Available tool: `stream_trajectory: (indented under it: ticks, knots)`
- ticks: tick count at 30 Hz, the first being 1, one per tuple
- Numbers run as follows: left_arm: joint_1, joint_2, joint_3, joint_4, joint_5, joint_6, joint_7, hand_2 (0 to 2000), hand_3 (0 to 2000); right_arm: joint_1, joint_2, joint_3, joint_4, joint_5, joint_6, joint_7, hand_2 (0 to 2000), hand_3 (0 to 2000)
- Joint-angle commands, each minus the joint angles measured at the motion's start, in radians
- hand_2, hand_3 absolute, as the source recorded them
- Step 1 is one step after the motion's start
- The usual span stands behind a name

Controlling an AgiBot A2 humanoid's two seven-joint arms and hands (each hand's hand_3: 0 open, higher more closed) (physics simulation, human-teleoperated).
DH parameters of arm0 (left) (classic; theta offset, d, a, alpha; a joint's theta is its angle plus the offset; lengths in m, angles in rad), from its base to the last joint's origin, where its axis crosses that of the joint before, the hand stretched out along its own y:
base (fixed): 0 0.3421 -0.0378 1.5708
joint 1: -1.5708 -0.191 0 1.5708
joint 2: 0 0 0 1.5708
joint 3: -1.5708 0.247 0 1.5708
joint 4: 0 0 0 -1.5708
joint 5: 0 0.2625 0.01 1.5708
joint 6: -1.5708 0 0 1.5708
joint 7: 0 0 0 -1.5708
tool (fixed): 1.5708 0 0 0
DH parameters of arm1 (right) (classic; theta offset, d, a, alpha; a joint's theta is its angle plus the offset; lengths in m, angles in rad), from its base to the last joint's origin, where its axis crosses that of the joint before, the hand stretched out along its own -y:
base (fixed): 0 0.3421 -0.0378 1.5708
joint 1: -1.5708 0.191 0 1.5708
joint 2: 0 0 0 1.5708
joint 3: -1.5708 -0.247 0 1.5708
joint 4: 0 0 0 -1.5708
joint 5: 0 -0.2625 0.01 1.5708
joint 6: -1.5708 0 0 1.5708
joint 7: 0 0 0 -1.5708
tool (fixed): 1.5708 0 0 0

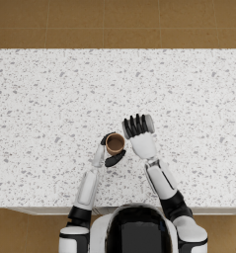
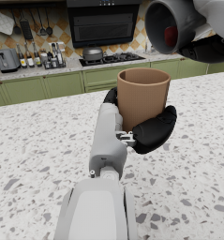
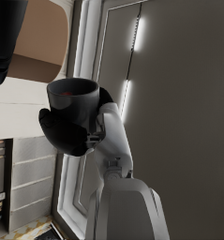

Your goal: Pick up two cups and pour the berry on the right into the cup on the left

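Brown cup (image 2: 142, 96): upright, open mouth up, gripped by the left hand (image 2: 151, 129) above the speckled countertop (image 1: 50, 94).
Grey cup (image 2: 168, 26): tipped on its side, mouth turned toward the brown cup, just beside and above it; the right hand (image 3: 69, 131) has its fingers wrapped round it.
Berry (image 2: 171, 35): red, inside the grey cup near its rim.
Background: stove (image 2: 106, 58), green cabinets (image 2: 38, 89).

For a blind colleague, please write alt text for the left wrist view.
The left robot hand holds a brown cup upright above a speckled counter. Beside and above it, the right robot hand tips a grey cup holding a red berry.
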Motion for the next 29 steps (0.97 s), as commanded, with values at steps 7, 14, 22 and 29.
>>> stream_trajectory:
  ticks: [7,14,22,29]
  knots:
    - [0.014,0.016,-0.011,-0.003,0.0,0.002,0.0,2000,1280,0.044,0.046,0.058,0.019,0.212,0.0,0.0,2000,1280]
    - [0.0,0.019,-0.038,-0.015,0.0,0.0,0.001,2000,1280,0.02,0.061,0.05,0.028,0.265,-0.02,-0.001,2000,1280]
    - [-0.012,0.018,-0.036,-0.008,0.0,0.0,0.001,2000,1280,0.002,0.066,0.056,0.019,0.27,-0.018,0.0,2000,1280]
    - [-0.012,0.018,-0.037,-0.008,0.0,0.0,0.001,2000,1280,0.001,0.066,0.055,0.02,0.271,-0.018,-0.001,2000,1280]
